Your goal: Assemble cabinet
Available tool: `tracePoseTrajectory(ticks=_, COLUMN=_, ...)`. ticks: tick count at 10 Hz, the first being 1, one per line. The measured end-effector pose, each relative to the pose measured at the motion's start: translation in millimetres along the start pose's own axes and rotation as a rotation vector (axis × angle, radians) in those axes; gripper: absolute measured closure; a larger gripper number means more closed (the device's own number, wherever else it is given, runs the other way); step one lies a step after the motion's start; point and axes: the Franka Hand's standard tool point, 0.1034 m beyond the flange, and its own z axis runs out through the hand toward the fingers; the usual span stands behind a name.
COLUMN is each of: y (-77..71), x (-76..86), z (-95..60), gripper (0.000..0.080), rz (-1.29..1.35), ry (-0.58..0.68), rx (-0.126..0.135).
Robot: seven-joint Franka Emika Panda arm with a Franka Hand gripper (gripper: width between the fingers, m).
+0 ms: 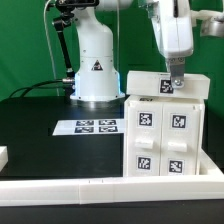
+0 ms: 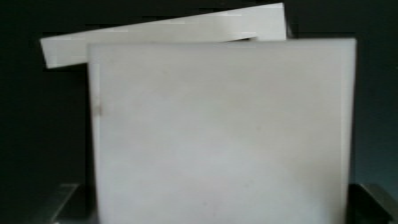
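The cabinet [image 1: 162,135] is a big white box standing at the exterior view's right, with tagged tall, narrow fronts facing the camera. A flat white top panel [image 1: 150,83] with tags lies on it, slightly turned. My gripper [image 1: 173,84] comes straight down onto this panel. In the wrist view the top panel [image 2: 214,120] fills the space between my two dark fingers [image 2: 64,203], which sit against its sides, so the gripper [image 2: 217,206] looks shut on it. A tilted white piece [image 2: 169,35] shows behind the panel.
The marker board [image 1: 97,126] lies on the black table in front of the white robot pedestal [image 1: 95,75]. A white rim [image 1: 90,186] runs along the table's near edge. A small white block [image 1: 3,156] sits at the exterior view's left edge.
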Motion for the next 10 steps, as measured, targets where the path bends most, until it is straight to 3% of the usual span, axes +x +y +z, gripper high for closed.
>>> tracePoseTrajectory(ticks=4, y=-0.4, x=-1.0, z=-1.2, gripper=0.0224, rz=0.055, ry=-0.026, rx=-0.001)
tracePoseTrajectory(ticks=5, y=0.4, x=0.0, z=-6.3, gripper=0.0063, rz=0.038, ry=-0.045, rx=0.0)
tracePoseTrajectory(ticks=6, y=2.2, x=-0.5, z=-12.7, gripper=0.0019, rz=0.036, ry=-0.06, rx=0.004)
tracePoseTrajectory(ticks=9, y=-1.0, x=-5.3, z=-30.8, gripper=0.0001, rz=0.023, ry=-0.101, rx=0.026)
tracePoseTrajectory(ticks=10, y=0.2, x=-5.5, z=-28.3, gripper=0.0001, rz=-0.004, ry=-0.099, rx=0.023)
